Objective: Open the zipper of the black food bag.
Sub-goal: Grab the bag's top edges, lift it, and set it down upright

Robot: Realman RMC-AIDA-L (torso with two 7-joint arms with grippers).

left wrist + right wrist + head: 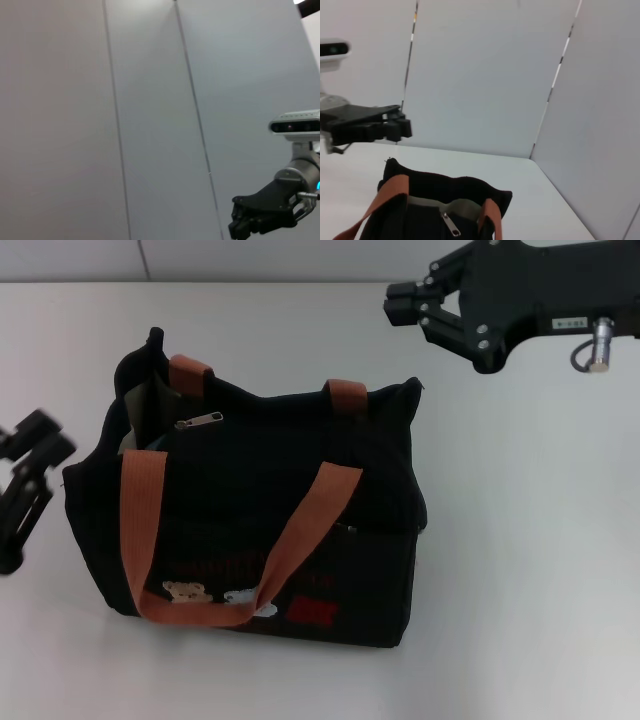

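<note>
The black food bag [250,510] stands in the middle of the white table, with orange-brown handles and bear patches on its front. Its top also shows in the right wrist view [445,192]. The zipper's silver pull tab [200,422] lies on the bag's top near its left end, also seen from the right wrist [451,225]. Olive lining [140,410] shows in a gap beside the pull. My left gripper [42,438] hangs shut just left of the bag, apart from it. My right gripper [402,302] is shut, raised beyond the bag's far right corner and holding nothing.
White table [520,540] stretches bare to the right of and behind the bag. Grey wall panels stand at the back. The left wrist view shows only the wall and my right gripper [245,225] farther off.
</note>
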